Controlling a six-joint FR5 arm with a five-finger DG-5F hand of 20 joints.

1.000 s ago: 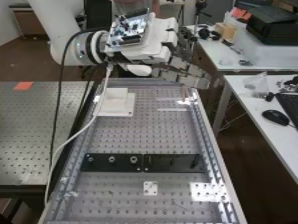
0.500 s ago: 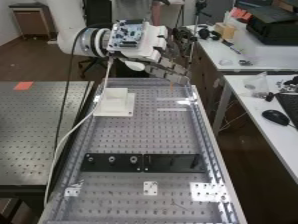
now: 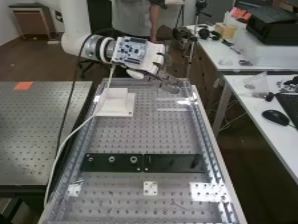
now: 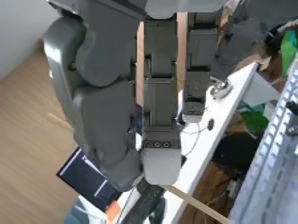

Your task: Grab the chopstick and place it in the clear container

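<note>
One small white plate with holes (image 3: pixel 150 188) at the bench's near end, mid-width. Past it, two black plates (image 3: pixel 112 162) (image 3: pixel 174 163) end to end across the perforated bench (image 3: pixel 143 135). White cable (image 3: pixel 56 155) hanging along the bench's left edge. Black mouse (image 3: pixel 275 117) on the white table (image 3: pixel 256 135) to the right. White block on a square base (image 3: pixel 114 102), left side of the bench, toward the far end.

Farthest along the bench: the hand (image 3: pixel 167 81), above the bench's far right corner. White arm (image 3: pixel 74 20) comes down from the upper left, bends at the wrist, then runs out to the right. Hand slopes down and to the right, fingertips lowest, circuit board (image 3: pixel 131 50) facing up on top.

Wrist view: fingers (image 4: pixel 159 100) long and close to parallel, thumb (image 4: pixel 110 135) alongside, its tip brought in against a fingertip. Pinch grip on the wooden chopstick (image 4: pixel 196 204), held crosswise between thumb and finger. One length sticks out past the fingertip at a slant; a blurred bit shows on the thumb's other side.
</note>
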